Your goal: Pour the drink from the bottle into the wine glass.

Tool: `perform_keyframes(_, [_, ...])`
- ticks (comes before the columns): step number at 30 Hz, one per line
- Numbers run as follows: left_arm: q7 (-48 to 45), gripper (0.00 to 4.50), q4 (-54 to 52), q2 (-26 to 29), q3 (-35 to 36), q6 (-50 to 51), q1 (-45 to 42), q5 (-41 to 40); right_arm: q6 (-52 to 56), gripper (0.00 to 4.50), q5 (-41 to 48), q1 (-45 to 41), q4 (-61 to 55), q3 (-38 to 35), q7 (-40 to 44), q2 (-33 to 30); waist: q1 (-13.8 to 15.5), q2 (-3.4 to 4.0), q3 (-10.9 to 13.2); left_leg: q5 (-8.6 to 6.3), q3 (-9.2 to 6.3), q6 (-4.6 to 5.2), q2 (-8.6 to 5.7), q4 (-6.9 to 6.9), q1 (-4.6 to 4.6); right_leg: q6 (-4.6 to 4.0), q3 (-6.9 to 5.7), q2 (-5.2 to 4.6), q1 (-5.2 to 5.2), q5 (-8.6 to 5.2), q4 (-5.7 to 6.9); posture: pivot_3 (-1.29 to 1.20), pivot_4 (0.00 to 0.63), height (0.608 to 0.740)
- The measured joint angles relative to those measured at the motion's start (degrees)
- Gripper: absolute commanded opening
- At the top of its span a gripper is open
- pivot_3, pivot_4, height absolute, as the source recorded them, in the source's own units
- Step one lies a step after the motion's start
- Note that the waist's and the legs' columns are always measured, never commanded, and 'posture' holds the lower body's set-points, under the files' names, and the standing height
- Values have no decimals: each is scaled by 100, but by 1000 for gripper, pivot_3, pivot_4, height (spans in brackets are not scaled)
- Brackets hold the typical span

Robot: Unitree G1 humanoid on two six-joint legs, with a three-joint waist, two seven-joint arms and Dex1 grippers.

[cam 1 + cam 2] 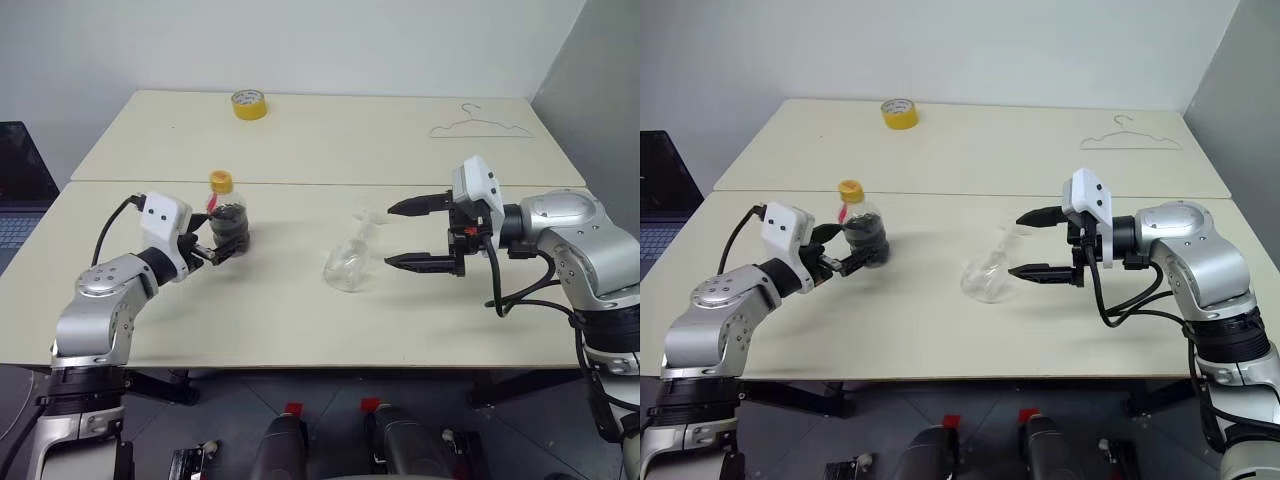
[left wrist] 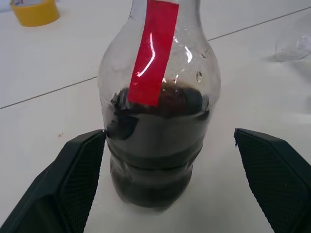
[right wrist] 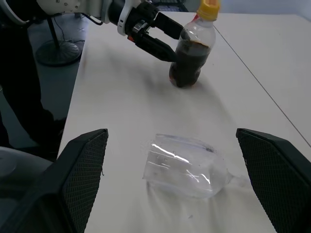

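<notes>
The table [image 1: 300,330], cream-coloured and built of two tops joined along a seam, carries all items. The right claw [image 1: 420,235] hangs level over it, its two black fingers spread wide and holding nothing. The wine glass [image 1: 350,262] lies on its side just in front of this claw's fingertips, bowl mouth turned toward the near edge of the table and stem pointing away; it is clear and appears to hold no liquid, and its thin stem and foot are hard to make out against the pale top. The left claw [image 1: 213,243] has its fingers apart on either side of the bottle [image 1: 228,218]; in the left wrist view one finger [image 2: 80,165] lies at the bottle's wall, the other stands clear of it, so contact cannot be told. The bottle stands upright between these fingers: squat, clear, ribbed, with a yellow-orange cap [image 1: 221,181] and a red tag [image 2: 153,53]. The drink [image 2: 155,145], dark brown, fills roughly the lower half. The cap is cut off in the left wrist view.
</notes>
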Motion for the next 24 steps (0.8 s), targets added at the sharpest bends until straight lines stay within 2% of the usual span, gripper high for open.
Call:
perform_keyframes(9, [29,4466,26,6,9,-12,43,110,1,4500,0,1,-8,-1,-74,-14,-1,0,0,0,-2,0,0,1,0,0,-1,0,0,0,0,0,150,740])
perform_keyframes(18, [153,4466,48,-13,385,143,123,-32,1,4500,-2,5,-42,0,-112,-31,1,0,0,0,-3,0,0,6,0,1,-2,0,1,1,0,0,150,740])
perform_keyframes(24, [252,4466,321,-450,477,224,-115,-281,4,4500,-5,0,-40,0,-139,-33,4,0,0,0,-5,0,0,15,-3,5,-4,0,3,3,0,0,150,740])
